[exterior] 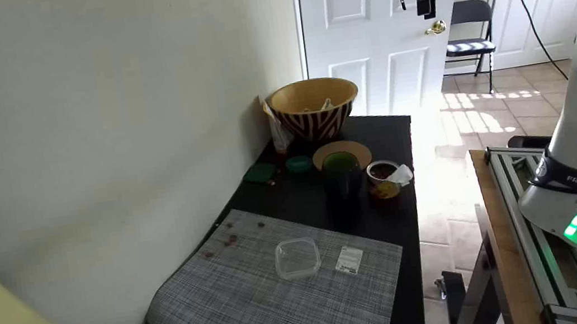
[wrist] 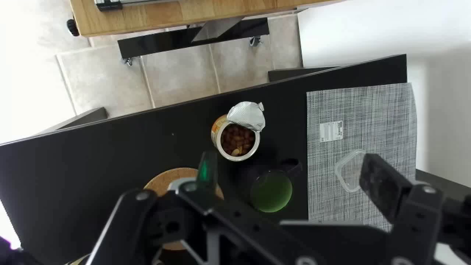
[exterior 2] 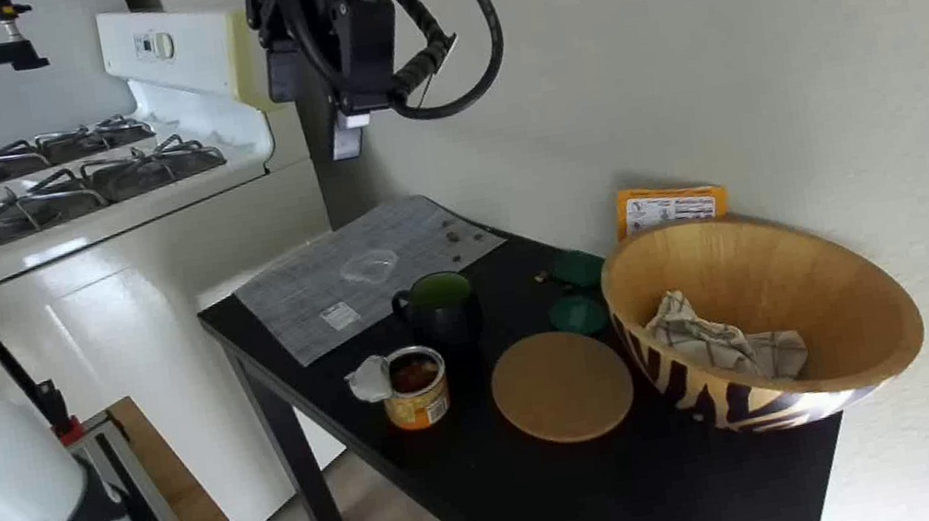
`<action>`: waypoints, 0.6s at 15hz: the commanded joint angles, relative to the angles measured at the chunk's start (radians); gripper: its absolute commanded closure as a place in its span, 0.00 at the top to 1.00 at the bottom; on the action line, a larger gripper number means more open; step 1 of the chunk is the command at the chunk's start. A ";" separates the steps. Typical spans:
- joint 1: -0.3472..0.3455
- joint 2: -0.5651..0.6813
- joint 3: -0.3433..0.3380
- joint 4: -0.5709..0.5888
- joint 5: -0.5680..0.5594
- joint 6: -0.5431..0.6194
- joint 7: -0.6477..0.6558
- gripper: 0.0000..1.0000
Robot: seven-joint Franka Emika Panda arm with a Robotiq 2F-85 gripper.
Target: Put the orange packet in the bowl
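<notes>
The orange packet (exterior 2: 668, 206) stands upright against the wall behind the bowl; its lower part is hidden by the bowl's rim. In an exterior view the packet (exterior: 278, 132) shows edge-on, pale with an orange edge, beside the bowl. The bowl (exterior: 320, 123) is large and tan with a dark zigzag pattern, at the table's far end; the bowl (exterior 2: 763, 260) holds a checked cloth (exterior 2: 725, 345). My gripper (exterior: 428, 12) is high above the table, away from both. In the wrist view the gripper (wrist: 292, 173) is open, with nothing between its fingers. The packet is out of the wrist view.
On the black table are a dark mug (exterior 2: 440, 311) with a green inside, an opened can of nuts (exterior 2: 416, 389), a round cork mat (exterior 2: 562, 387) and green lids (exterior 2: 579, 315). A grey placemat (exterior: 262, 295) bears a clear container (exterior: 297, 258). A wall runs behind.
</notes>
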 commanded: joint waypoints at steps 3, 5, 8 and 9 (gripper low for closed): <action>-0.024 0.057 0.018 0.047 0.019 0.029 0.024 1.00; -0.054 0.108 -0.036 0.097 -0.012 0.081 -0.010 1.00; -0.079 0.261 -0.087 0.199 0.005 0.221 -0.016 1.00; -0.079 0.320 -0.108 0.238 0.025 0.272 -0.029 1.00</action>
